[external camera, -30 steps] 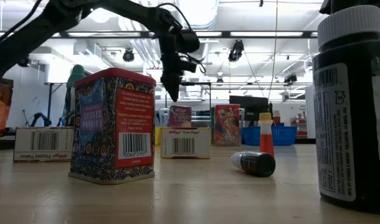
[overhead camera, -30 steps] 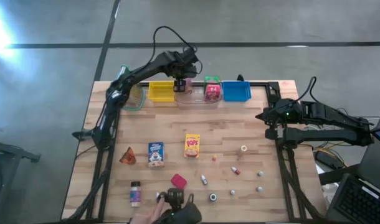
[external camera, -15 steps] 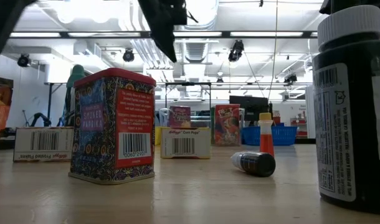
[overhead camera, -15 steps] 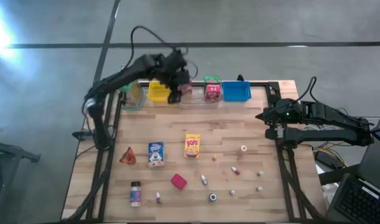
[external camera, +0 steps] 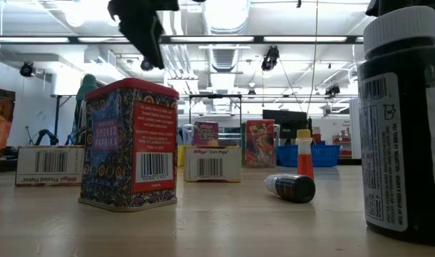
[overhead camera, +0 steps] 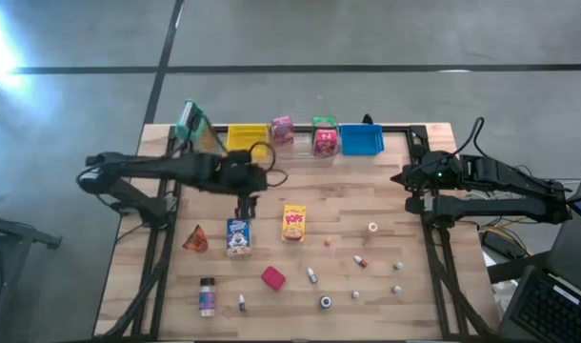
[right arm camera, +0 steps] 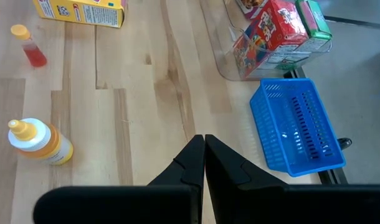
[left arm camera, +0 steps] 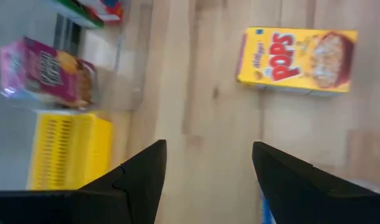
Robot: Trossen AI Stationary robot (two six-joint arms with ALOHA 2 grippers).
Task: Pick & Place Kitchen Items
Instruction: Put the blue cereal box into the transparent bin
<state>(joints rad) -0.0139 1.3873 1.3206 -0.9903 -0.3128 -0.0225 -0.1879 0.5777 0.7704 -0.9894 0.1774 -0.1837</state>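
At centre-left of the high view, the left gripper [overhead camera: 248,205] is being held open and empty high above the table near the blue box [overhead camera: 238,236]. The right gripper [right arm camera: 204,149] is being kept closed at right. A pink box [overhead camera: 282,131] is being held in the clear bin [overhead camera: 303,152].

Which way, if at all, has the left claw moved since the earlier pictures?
Yes. The left claw has swung away from the yellow bin at the table's far edge, and now hangs open over the blue cereal box.

Kitchen items: yellow Pops box [overhead camera: 293,222] flat, mid-table; blue box [overhead camera: 238,235] beside it; orange wedge [overhead camera: 195,238], red block [overhead camera: 272,277], purple-label jar [overhead camera: 207,296] nr front-left.
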